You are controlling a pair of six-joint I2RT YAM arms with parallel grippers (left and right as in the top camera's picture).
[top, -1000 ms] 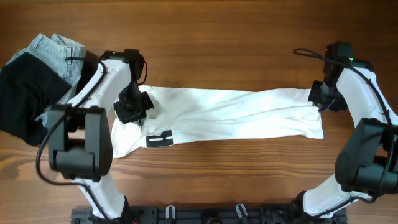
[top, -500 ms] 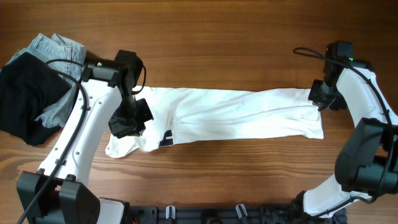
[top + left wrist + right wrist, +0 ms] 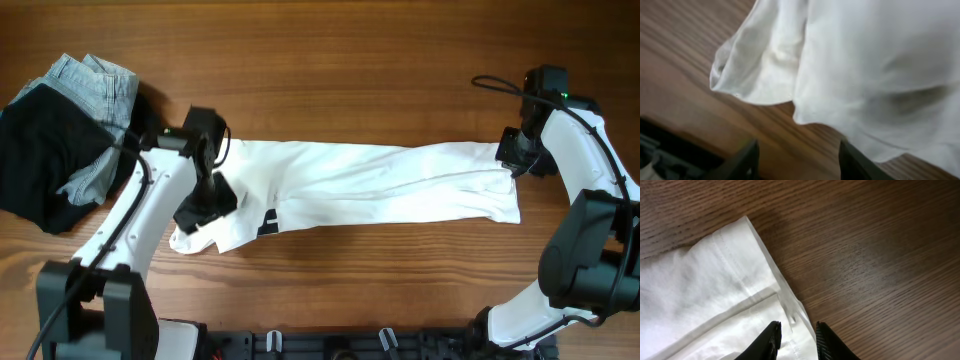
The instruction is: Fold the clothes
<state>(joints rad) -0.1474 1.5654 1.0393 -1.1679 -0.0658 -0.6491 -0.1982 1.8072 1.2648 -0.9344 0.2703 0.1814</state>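
The white T-shirt (image 3: 380,185) lies as a long band across the middle of the table, with its black logo print (image 3: 268,222) near the left end. My left gripper (image 3: 203,207) hovers over the shirt's rumpled left end. In the left wrist view its fingers (image 3: 799,162) are open with bare wood between them, and the cloth (image 3: 865,60) lies just beyond. My right gripper (image 3: 512,158) is at the shirt's far right corner. In the right wrist view its fingers (image 3: 797,337) are partly open at the edge of the hem (image 3: 700,290).
A black garment (image 3: 35,160) and a light-blue denim piece (image 3: 95,85) are piled at the far left edge, close to my left arm. Bare wooden tabletop (image 3: 350,70) surrounds the shirt.
My left gripper has moved toward the front of the table over the shirt's left end, and that end has bunched up with the logo partly folded under. The right arm has not moved.
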